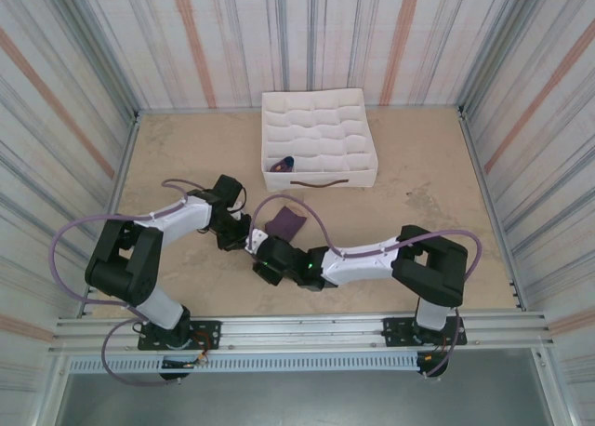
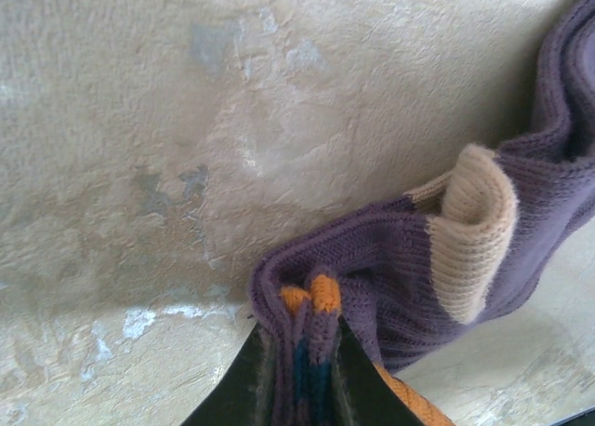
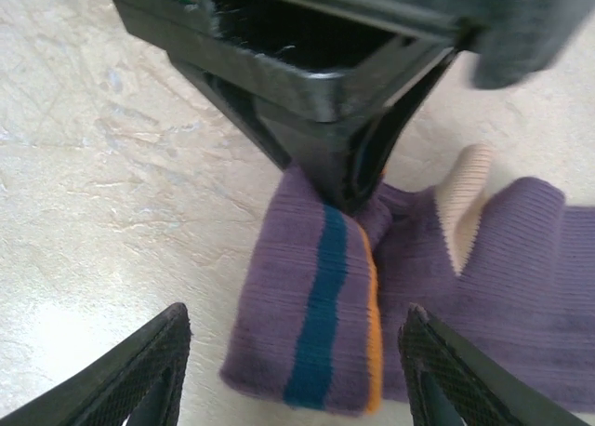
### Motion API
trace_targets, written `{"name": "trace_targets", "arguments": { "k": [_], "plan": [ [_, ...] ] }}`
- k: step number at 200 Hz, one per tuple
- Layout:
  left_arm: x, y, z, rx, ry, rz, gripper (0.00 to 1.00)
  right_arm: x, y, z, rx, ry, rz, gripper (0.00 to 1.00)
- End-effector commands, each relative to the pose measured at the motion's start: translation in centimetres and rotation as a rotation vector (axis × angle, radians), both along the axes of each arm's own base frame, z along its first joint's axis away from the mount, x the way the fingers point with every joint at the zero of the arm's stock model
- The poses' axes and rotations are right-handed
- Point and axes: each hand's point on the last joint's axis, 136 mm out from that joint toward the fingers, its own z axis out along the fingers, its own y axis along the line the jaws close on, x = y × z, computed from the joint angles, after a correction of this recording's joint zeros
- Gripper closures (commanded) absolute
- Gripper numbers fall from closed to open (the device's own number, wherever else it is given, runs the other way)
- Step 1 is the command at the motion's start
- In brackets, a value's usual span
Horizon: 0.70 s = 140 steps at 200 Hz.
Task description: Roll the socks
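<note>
Socks (image 1: 284, 223) lie a bit left of the middle of the counter (image 1: 418, 166), and both of my arms reach in to meet there.

My right claw (image 3: 296, 319) is the nearer one. Its two fingers are spread wide, one on each side of the folded end, and they squeeze nothing. I think it is closing now to take the folded end.

Just past it is my left claw (image 2: 302, 352). It is pinching the folded end of the socks tight. I see two orange tips side by side in the pinch, so I guess both socks are stacked together, but I cannot be sure. Holding the end like this should let the claw turn it over and over. The roll looks only just begun to me.

A teal stripe (image 3: 321, 296) runs across the folded part. Past the claws the purple cloth lies on the counter, and a cream patch (image 2: 474, 231) bulges up where it is bunched.

Farther back, by the far edge, sits a white box (image 1: 321, 177) with many little pockets. One near pocket holds a small dark thing (image 1: 283, 163), too small for me to name. I guess the rolled socks go in that box.
</note>
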Motion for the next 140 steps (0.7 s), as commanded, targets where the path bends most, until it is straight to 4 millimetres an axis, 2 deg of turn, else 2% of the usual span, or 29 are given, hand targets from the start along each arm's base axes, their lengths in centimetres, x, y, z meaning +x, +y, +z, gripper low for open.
{"name": "trace_targets", "arguments": {
  "k": [1, 51, 69, 97, 131, 140],
  "plan": [
    [-0.9, 0.4, -0.5, 0.008, 0.037, -0.019, 1.00, 0.4, 1.0, 0.3, -0.009, -0.065, -0.013, 0.39],
    [-0.9, 0.3, -0.5, 0.000, 0.038, -0.020, 1.00, 1.5, -0.2, -2.1, -0.078, -0.095, -0.121, 0.44],
    [-0.9, 0.3, -0.5, -0.001, 0.038, -0.023, 1.00, 1.4, -0.4, -2.7, -0.071, -0.080, -0.135, 0.49],
    [-0.8, 0.1, -0.4, -0.010, 0.039, -0.024, 1.00, 1.4, -0.5, -3.4, -0.078, -0.066, -0.152, 0.65],
    [-0.9, 0.0, -0.3, -0.015, 0.034, -0.021, 1.00, 0.9, -0.6, -3.5, -0.054, -0.031, -0.152, 0.96],
    [-0.9, 0.1, -0.2, -0.016, 0.032, -0.017, 0.97, 0.7, -0.7, -3.6, -0.045, -0.012, -0.151, 1.00]
  ]
}}
